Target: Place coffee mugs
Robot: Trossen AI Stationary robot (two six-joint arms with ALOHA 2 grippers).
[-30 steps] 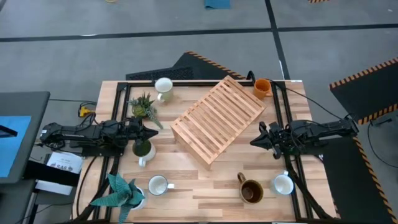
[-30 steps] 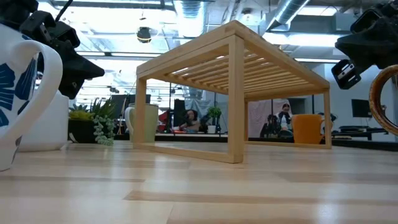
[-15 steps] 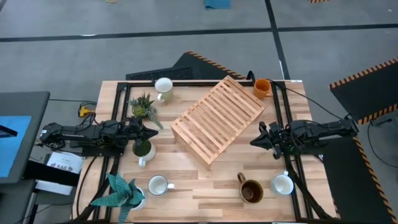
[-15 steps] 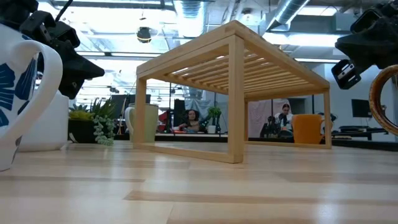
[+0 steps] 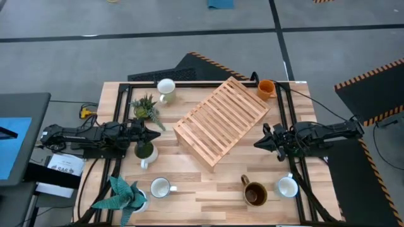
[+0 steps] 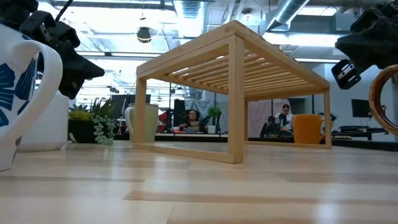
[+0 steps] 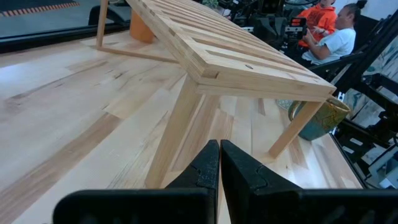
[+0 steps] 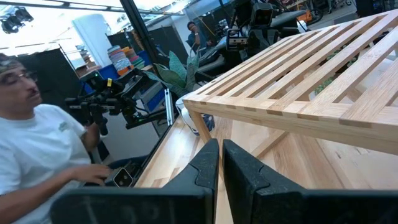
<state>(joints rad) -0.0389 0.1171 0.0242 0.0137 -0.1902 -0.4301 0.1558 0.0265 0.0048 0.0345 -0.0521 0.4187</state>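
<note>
The high view shows six mugs standing on their bases: cream-white (image 5: 166,88) and orange (image 5: 266,88) near the far edge, a green one (image 5: 144,151) at the left, and blue-patterned white (image 5: 160,188), dark brown (image 5: 254,193) and plain white (image 5: 287,186) along the near edge. My left gripper (image 5: 153,135) is shut and hovers just beyond the green mug, pointing at the rack. My right gripper (image 5: 257,144) is shut too, right of the rack and above the table. Each wrist view shows its own closed fingertips, left (image 7: 219,165) and right (image 8: 220,163).
The slatted wooden rack (image 5: 221,120) stands slantwise in the table's middle between both arms. Two potted plants sit at the left: one (image 5: 145,107) beyond my left gripper, one (image 5: 123,194) at the near left corner. A person (image 8: 37,149) sits beyond the table's near side.
</note>
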